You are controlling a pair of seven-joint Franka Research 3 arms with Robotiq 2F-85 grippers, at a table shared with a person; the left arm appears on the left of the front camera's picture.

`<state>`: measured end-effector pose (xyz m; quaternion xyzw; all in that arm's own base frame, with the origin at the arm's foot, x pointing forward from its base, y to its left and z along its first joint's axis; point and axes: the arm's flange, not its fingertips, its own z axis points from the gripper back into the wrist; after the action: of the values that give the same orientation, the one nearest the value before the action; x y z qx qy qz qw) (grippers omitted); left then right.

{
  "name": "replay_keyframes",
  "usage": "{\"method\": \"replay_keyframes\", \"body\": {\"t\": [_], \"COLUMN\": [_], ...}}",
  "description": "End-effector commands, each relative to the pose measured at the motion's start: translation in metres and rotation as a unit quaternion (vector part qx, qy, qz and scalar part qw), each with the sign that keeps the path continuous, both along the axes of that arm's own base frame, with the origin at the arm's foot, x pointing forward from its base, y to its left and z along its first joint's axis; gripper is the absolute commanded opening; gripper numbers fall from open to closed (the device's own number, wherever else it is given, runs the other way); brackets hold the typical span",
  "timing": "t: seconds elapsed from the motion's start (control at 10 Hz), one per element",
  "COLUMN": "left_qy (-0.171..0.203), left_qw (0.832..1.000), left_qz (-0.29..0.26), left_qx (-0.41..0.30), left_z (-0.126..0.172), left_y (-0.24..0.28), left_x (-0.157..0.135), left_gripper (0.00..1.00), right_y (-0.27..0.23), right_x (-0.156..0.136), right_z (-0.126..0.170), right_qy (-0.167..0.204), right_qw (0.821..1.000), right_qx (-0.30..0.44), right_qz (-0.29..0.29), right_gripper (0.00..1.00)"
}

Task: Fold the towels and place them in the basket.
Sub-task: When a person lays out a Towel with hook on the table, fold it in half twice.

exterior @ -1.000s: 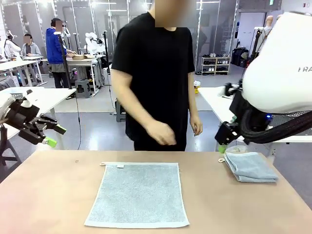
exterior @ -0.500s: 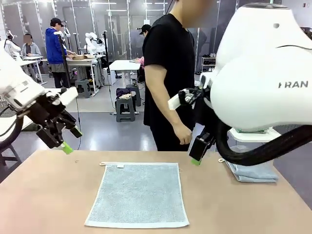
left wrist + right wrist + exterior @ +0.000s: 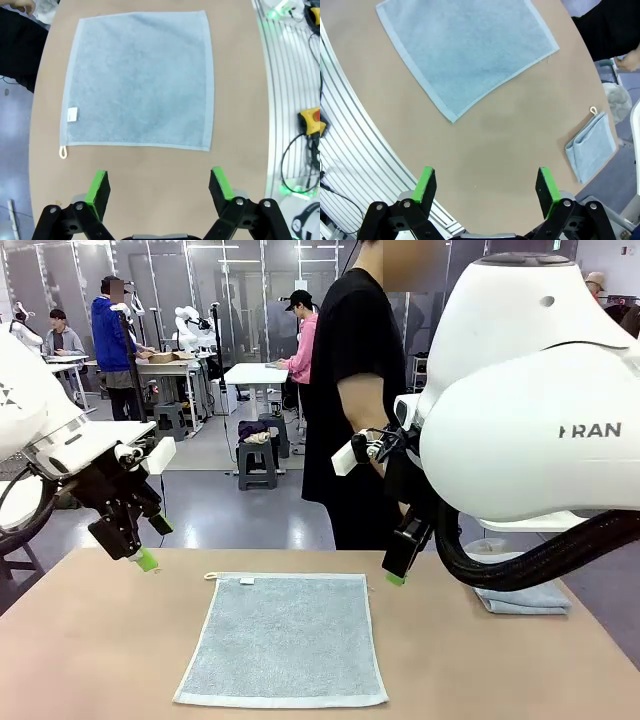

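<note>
1. The tan table [image 3: 90, 640] carries a spread towel [image 3: 283, 638] lying flat at its centre and a folded towel [image 3: 525, 598] near the far right edge.
2. The left gripper [image 3: 160, 186] and right gripper [image 3: 482, 189] hover above the table, fingers apart and empty.
3. A person [image 3: 350, 390] stands beyond the table in a workshop with grey flooring.

This is an open-plan robotics lab. Beyond the far edge of the brown table [image 3: 100, 640], white workbenches [image 3: 255, 373] stand on a grey floor [image 3: 200, 510], with people [image 3: 112, 340] working at them before glass partitions [image 3: 240, 295]. Off the table's edge lie cables [image 3: 292, 155] and a yellow emergency-stop box [image 3: 306, 122].
</note>
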<state>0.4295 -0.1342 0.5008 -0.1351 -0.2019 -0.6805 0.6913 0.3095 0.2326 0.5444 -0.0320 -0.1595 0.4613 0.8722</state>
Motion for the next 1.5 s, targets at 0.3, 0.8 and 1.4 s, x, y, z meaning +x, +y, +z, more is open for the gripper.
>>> {"method": "replay_keyframes", "body": {"t": [0.3,0.8,1.4], "left_qy": [0.000,-0.017,-0.057], "left_qw": [1.000,0.985,0.973], "left_qz": [-0.002,0.053,0.082], "left_qx": [-0.004,0.163,0.210], "left_z": [0.001,0.053,0.004], "left_y": [0.000,-0.055,-0.093], "left_x": [0.000,-0.055,-0.117], "left_gripper": [1.00,1.00,1.00], "right_y": [0.000,0.024,0.041], "right_x": [0.000,0.010,-0.002], "right_z": [0.000,-0.027,-0.090], "right_qy": [0.000,-0.018,0.032], "right_qw": [1.000,0.991,0.971], "right_qx": [0.000,0.005,-0.020], "right_qz": [0.000,0.129,0.234], "right_gripper": [1.00,1.00,1.00]}}
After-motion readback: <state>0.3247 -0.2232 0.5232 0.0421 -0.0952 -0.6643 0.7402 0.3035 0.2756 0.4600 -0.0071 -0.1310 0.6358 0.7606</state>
